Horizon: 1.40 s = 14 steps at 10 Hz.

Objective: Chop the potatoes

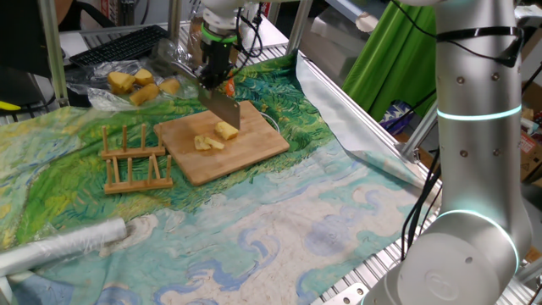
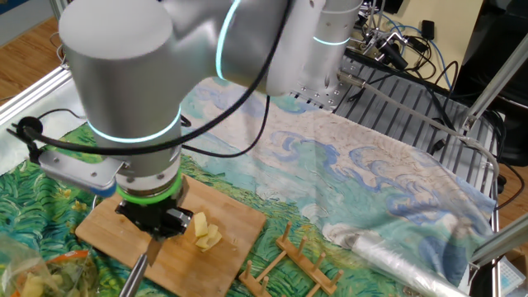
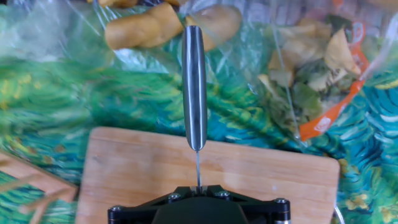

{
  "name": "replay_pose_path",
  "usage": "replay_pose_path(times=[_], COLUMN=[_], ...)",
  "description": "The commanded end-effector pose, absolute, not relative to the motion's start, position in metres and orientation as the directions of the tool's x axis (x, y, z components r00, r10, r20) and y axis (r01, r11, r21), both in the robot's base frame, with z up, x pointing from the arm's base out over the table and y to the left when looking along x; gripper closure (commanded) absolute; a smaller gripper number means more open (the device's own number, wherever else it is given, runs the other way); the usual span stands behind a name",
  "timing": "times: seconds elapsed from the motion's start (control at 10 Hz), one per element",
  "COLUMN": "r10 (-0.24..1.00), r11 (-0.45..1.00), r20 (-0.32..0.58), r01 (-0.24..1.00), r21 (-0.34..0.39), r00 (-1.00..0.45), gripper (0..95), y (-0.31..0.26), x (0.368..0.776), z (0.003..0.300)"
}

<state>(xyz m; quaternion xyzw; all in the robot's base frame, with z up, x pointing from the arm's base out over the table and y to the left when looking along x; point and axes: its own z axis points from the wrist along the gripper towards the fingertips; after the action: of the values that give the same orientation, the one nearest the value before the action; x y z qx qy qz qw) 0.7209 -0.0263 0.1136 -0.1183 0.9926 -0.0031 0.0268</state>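
Note:
The potatoes lie on a wooden cutting board (image 1: 258, 146): one pale-yellow chunk (image 1: 226, 130) and a few thin slices (image 1: 205, 142) beside it. They also show in the other fixed view (image 2: 206, 233). My gripper (image 1: 214, 78) is shut on a cleaver (image 1: 223, 107), whose blade hangs just above and behind the chunk. In the hand view the gripper (image 3: 199, 186) clamps the thin blade spine, and the steel handle (image 3: 194, 87) points away past the board's edge. The potatoes are hidden in the hand view.
A wooden rack (image 1: 135, 158) stands left of the board. A plastic bag of whole potatoes (image 1: 140, 85) lies behind it, with a bag of vegetable scraps (image 3: 311, 81) nearby. A roll of cling film (image 1: 59, 246) lies at the front left.

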Motion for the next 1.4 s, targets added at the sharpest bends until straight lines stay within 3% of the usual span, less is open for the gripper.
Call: replay_pose_path(times=[0.1, 1.4], r10=[-0.238, -0.24], r11=[0.971, 0.971], r20=[-0.053, -0.068], r01=[-0.238, -0.24], r21=[-0.017, -0.009], r00=[-0.97, -0.968], gripper=[95.0, 95.0], y=[-0.031, -0.063], x=[0.72, 0.709], z=[0.111, 0.1])
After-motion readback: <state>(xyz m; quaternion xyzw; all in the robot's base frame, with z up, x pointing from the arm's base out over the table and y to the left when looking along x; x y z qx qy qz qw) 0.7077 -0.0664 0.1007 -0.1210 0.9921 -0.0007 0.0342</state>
